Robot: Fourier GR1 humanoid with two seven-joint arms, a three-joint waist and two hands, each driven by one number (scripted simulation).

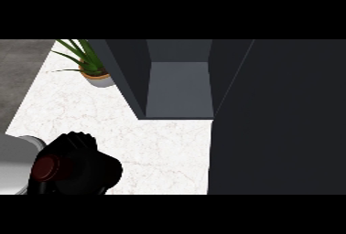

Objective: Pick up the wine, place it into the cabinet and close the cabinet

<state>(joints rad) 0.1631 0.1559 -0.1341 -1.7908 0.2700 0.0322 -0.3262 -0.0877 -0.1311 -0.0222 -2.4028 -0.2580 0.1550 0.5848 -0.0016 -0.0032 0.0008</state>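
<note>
The wine bottle (47, 167) shows as a dark red round end and a smooth black body at the lower left. My left hand (84, 163) is curled round it, and its black fingers hide part of the bottle. The dark cabinet (177, 89) stands open at the back of the counter, with a bare grey inner floor. Its door (277, 119) is swung out toward me and fills the right side of the view. The hand and bottle are to the front left of the cabinet's opening, apart from it. My right hand does not show.
A potted green plant (93, 68) stands at the back left, close to the cabinet's left wall. The white marble counter (162, 151) spreads between my hand and the cabinet. A pale grey rounded shape (13, 162) lies at the left edge.
</note>
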